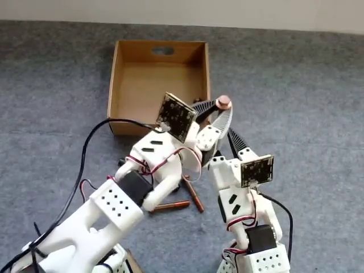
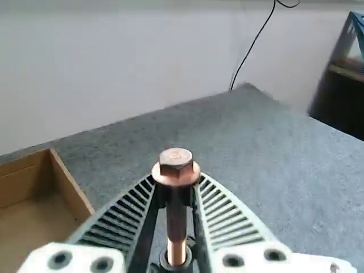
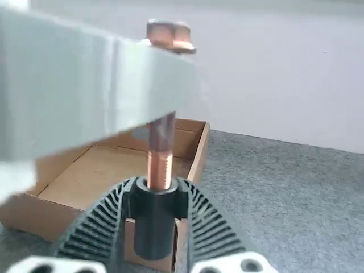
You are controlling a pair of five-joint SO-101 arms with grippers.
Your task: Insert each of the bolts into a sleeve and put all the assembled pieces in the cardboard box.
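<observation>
A copper bolt (image 2: 176, 166) stands upright with its hex head up, and my left gripper (image 2: 176, 185) is shut on its shaft just under the head. Below it, my right gripper (image 3: 153, 196) is shut on a black sleeve (image 3: 153, 224). The bolt's threaded end (image 3: 160, 162) goes into the top of that sleeve. In the high view the bolt head (image 1: 223, 102) shows by the near right corner of the cardboard box (image 1: 128, 77), with the left gripper (image 1: 219, 112) around it and the right gripper (image 1: 220, 147) just nearer.
Two loose copper bolts (image 1: 170, 206) (image 1: 195, 196) lie on the grey carpet between the arms. A black cable (image 1: 85, 151) loops over the carpet at the left. The box has an open top and a handle slot (image 1: 162, 51) in its far wall.
</observation>
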